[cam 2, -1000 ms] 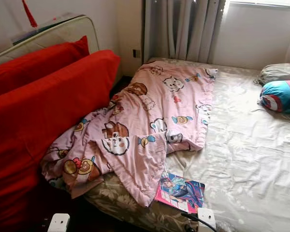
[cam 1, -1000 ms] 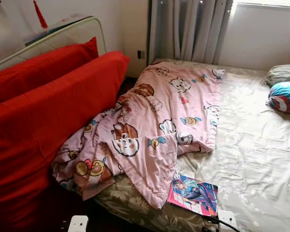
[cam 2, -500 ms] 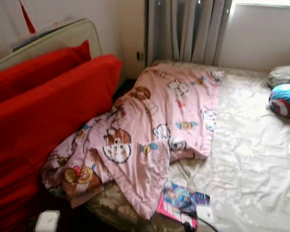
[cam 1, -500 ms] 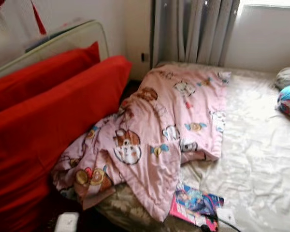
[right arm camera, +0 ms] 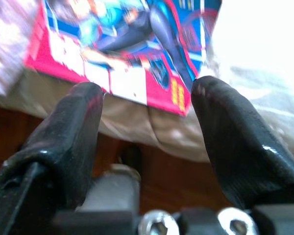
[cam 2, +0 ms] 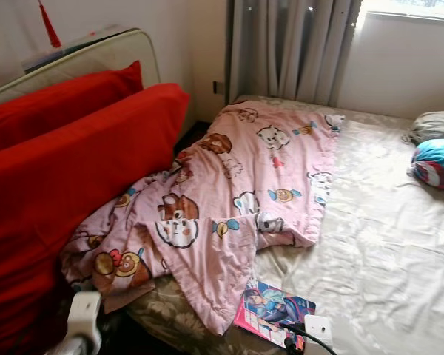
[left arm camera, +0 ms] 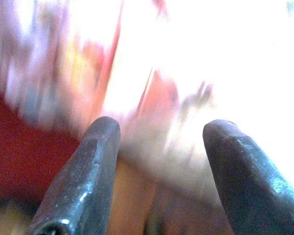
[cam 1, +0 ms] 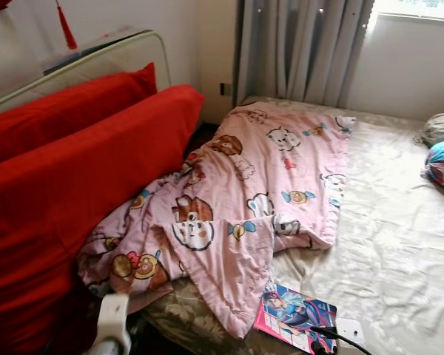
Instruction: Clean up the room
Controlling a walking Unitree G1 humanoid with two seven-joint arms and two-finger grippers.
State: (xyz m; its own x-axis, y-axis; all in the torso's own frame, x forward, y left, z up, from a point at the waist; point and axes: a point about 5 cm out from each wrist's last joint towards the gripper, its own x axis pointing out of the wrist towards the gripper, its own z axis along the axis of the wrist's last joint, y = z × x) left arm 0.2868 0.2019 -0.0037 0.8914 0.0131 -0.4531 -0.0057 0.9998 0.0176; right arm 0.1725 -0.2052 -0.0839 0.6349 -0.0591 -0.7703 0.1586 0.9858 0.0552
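Bedroom with one wide bed [cam 1: 399, 244] under a pale sheet. Two big red cushions [cam 1: 66, 192] lean along its left side, touching a crumpled pink cartoon blanket [cam 1: 244, 192] that spills over the mattress edge. Two pillows [cam 1: 442, 148] sit far right. One colourful comic book [cam 1: 294, 316] lies at the near edge, beside the blanket's corner. Right gripper [right arm camera: 147, 122] hovers before it, fingers apart, empty. Left gripper [left arm camera: 161, 156], blurred, is likewise spread, holding nothing.
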